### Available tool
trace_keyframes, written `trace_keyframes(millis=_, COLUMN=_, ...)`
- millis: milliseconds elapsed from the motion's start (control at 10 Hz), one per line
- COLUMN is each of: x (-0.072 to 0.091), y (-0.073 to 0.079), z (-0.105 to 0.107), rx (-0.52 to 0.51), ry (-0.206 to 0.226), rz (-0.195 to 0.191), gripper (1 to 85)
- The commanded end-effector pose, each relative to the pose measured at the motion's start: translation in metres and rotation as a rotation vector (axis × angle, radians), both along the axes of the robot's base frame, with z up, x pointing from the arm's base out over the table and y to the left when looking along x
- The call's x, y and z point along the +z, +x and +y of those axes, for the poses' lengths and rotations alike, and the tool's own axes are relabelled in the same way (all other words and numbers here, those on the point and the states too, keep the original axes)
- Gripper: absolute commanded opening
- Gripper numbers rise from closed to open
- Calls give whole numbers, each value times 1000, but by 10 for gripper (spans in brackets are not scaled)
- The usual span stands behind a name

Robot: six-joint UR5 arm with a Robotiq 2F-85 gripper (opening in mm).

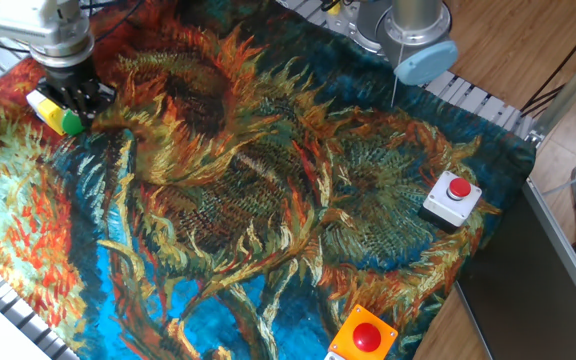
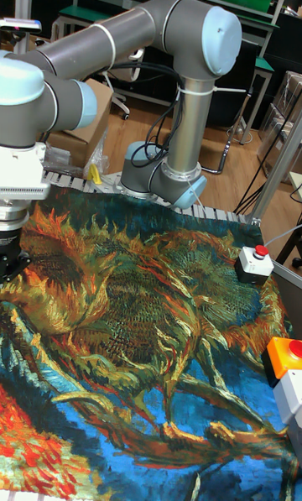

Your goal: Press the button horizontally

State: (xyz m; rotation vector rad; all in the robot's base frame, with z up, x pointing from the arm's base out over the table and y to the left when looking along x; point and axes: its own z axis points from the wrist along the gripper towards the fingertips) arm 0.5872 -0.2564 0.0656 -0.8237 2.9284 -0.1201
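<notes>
The hand (image 1: 80, 97) is hanging low at the far left corner of the counter (image 1: 268, 200), its dark fingers sitting right against the green button (image 1: 69, 121); whether they are touching it or standing a hair off is not something the fixed view is settling, and whether they are spread or closed I cannot tell, since no gap or contact between the tips is showing. In the tall view the hand (image 2: 10, 262) is cut by the left edge and the green button is not appearing at all. The green button is lying on its side, its yellow housing (image 1: 44, 105) pointing away to the left of the hand and its green cap facing the fingers, so a sideways push is what the task is calling for. Judging by this closeness, the approach is looking finished and the press itself is either underway or just about to happen. Well away from the green button, two red buttons (image 1: 459, 188) (image 1: 367, 337) are sitting untouched near the counter's right edge.
</notes>
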Motion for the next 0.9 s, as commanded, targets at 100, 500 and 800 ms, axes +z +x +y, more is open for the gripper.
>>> trace_keyframes(millis=100, x=1, y=-11, z=19, rx=-15, ry=81, rz=41, gripper=13)
trace_keyframes(millis=500, x=2, y=-9, z=86, rx=-126, ry=184, rz=2, gripper=13)
trace_keyframes(millis=800, x=-2, y=-17, z=55, rx=-26, ry=70, rz=29, gripper=13)
